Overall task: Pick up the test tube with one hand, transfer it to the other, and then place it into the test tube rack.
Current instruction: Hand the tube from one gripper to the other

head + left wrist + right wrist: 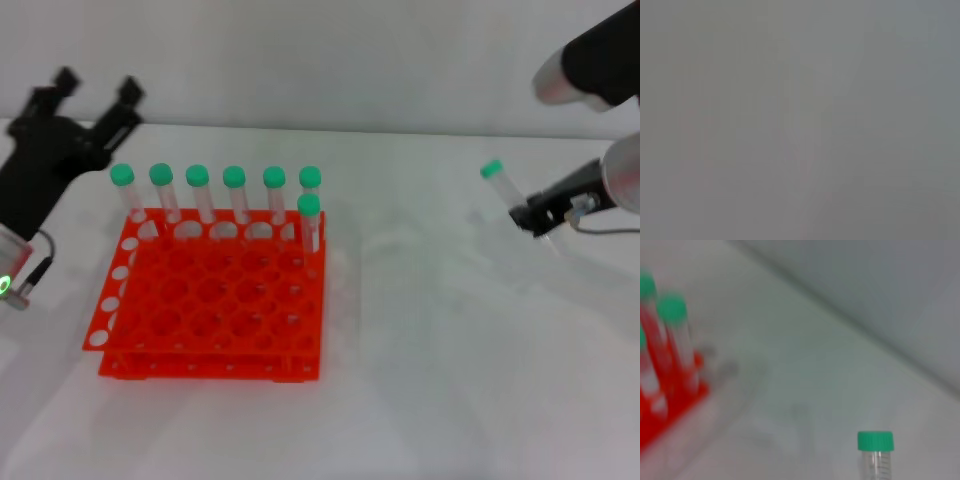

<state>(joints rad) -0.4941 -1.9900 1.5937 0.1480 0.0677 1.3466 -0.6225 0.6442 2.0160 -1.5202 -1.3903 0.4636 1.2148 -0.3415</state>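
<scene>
The test tube (503,187), clear with a green cap, is held tilted above the table at the right, cap up and leaning left. My right gripper (528,216) is shut on its lower part. The tube's cap also shows in the right wrist view (875,441). The orange-red test tube rack (210,300) stands on the table at the left, well apart from the held tube. My left gripper (97,88), black with a green light, hangs open and empty above the table just left of the rack's back corner.
Several other green-capped tubes (234,190) stand in the rack's back row, with one more (309,220) just in front at the right end. The rack and tubes show in the right wrist view (665,390). The left wrist view shows only grey.
</scene>
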